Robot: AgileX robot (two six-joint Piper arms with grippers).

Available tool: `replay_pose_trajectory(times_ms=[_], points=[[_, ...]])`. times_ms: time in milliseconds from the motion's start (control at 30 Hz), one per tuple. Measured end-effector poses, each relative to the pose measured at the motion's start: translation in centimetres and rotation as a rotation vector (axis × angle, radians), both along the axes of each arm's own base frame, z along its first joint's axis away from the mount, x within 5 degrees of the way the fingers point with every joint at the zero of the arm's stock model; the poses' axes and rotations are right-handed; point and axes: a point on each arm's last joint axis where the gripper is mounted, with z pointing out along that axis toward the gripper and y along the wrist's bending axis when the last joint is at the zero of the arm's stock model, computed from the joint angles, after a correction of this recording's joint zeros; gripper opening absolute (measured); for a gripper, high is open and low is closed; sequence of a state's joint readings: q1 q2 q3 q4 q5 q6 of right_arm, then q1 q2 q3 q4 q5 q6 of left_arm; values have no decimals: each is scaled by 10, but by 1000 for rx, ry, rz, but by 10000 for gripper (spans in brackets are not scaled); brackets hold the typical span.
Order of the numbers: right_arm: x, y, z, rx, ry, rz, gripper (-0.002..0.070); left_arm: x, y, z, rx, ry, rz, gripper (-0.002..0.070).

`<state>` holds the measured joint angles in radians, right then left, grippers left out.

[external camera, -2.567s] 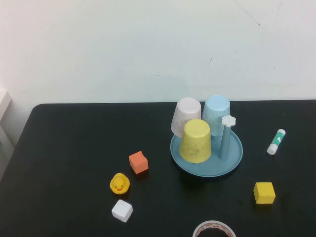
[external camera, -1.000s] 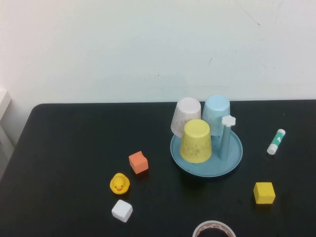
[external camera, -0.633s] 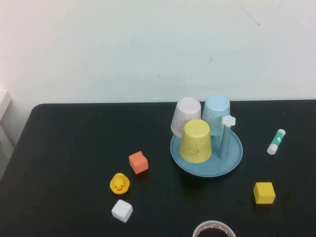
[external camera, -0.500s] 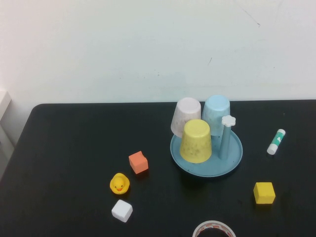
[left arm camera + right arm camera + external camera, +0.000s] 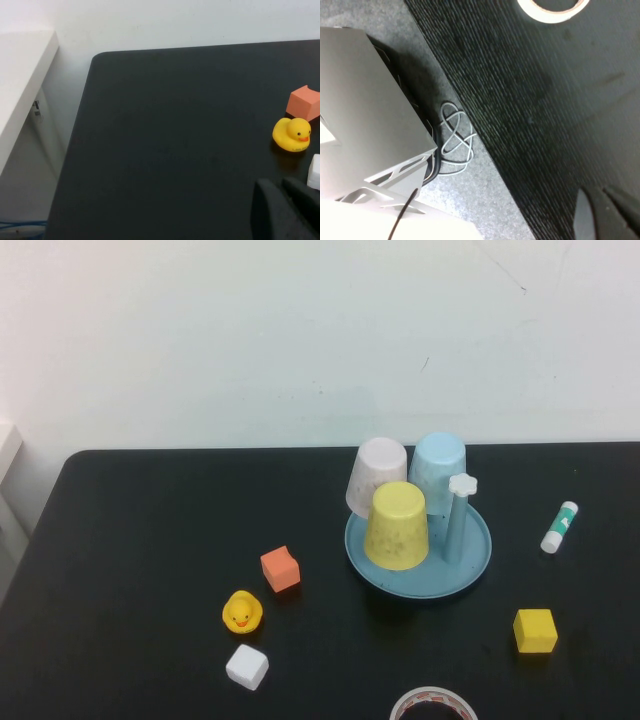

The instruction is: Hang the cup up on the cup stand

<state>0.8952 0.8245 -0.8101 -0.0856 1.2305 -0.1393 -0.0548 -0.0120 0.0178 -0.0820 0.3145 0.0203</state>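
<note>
Nothing has moved since the earlier high views; every item sits exactly where it was. Yellow cup (image 5: 396, 526) is already upside down over a peg of the cup stand (image 5: 474, 558), centre-right of the high view, touching the pinkish-white cup (image 5: 376, 476) and just in front of the light blue cup (image 5: 438, 473). One peg with a white flower knob (image 5: 462, 484) stands bare at the right of the stand. My read: hang step is done, arms are parked; next move calls for nothing more than staying clear, or a check that the cup sits fully down.

Left gripper (image 5: 285, 210) shows only in its wrist view, bottom right, jaws clenched on nothing, low over the black counter (image 5: 150, 540) near the duck (image 5: 292, 135), orange block (image 5: 305, 102) and white block (image 5: 315, 172). Right gripper (image 5: 607, 212) also clenched and empty, at the counter's near edge beside the tape roll (image 5: 551, 9), floor and cables below. Both jaws are well apart from the cup; neither appears in the high view.
</note>
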Motion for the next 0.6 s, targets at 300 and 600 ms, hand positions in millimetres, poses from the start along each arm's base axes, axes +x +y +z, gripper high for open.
replay_pose_trajectory(times_ms=[300, 600], points=[[0, 0, 0, 1, 1, 0, -1, 0, 0, 0, 0, 0, 0, -1], [-1, 0, 0, -10, -12, 50, -1, 0, 0, 0, 0, 0, 0, -1]])
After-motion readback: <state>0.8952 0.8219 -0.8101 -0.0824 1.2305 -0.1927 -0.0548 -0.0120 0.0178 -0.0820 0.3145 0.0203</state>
